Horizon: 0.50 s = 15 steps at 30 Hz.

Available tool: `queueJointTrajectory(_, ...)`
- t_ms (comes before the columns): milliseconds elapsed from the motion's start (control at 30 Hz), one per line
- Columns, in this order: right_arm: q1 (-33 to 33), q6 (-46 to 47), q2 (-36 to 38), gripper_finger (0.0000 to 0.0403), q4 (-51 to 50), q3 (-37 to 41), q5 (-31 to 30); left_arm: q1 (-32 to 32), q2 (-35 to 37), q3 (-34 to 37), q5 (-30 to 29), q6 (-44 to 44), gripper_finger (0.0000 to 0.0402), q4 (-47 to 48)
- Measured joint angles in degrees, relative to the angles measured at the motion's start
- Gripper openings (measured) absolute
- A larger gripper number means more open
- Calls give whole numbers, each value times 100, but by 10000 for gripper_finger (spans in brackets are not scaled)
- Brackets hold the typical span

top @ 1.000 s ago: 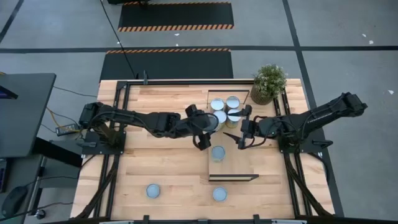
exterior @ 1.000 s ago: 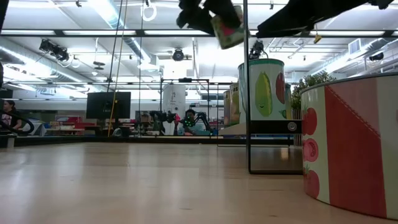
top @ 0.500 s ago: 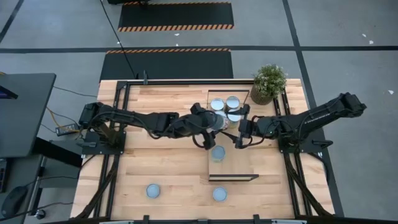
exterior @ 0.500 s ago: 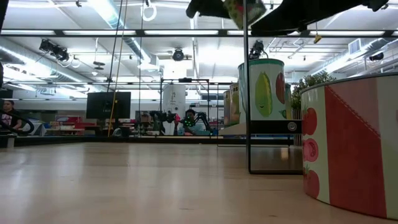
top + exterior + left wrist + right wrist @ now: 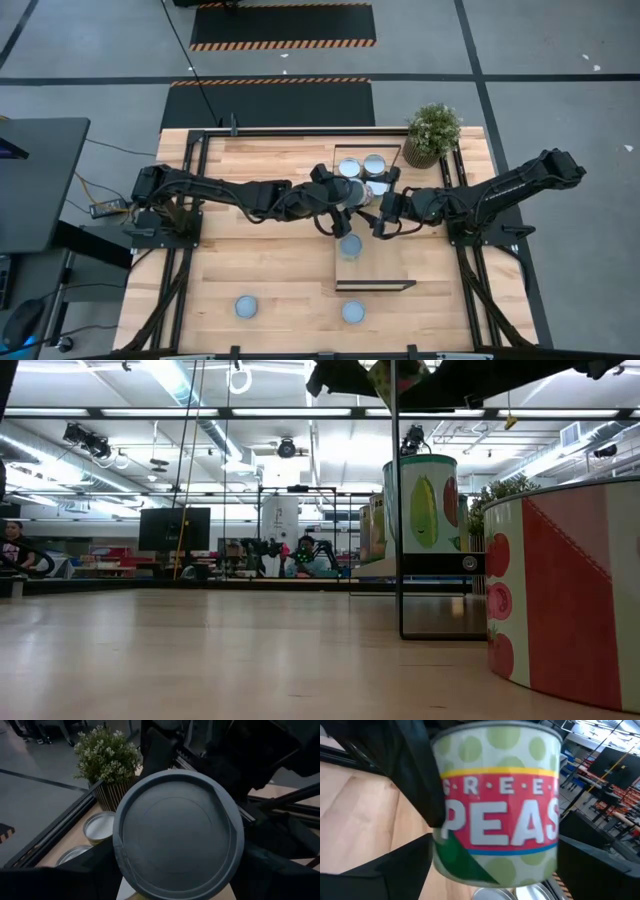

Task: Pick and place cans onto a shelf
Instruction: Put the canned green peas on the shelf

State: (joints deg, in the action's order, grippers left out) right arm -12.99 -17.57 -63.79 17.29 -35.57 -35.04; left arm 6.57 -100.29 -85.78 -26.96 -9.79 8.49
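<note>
Over the shelf point(image 5: 395, 284), a green-peas can point(image 5: 496, 807) was held in the left gripper point(image 5: 345, 197), having been carried toward three o'clock. The right gripper point(image 5: 379, 215), fingers spread wide and empty, had closed in beside it; a handover seemed likely.

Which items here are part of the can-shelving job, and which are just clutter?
Job:
- green peas can held by the left gripper
- cans on the shelf: four at the back, one nearer the front
- two cans still on the table
- right gripper, fingers open beside the held can

Lying about:
- potted plant
- monitor off the table's left side
</note>
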Motion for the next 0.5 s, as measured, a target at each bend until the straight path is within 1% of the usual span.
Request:
queueJointTrajectory(233, 0, -311, 0, 387, 294, 0, 27, -2, 0, 0, 0, -30, 290, 82)
queueJointTrajectory(500, 11, -356, 2, 347, 408, 0, 110, -2, 0, 0, 0, -112, 290, 110)
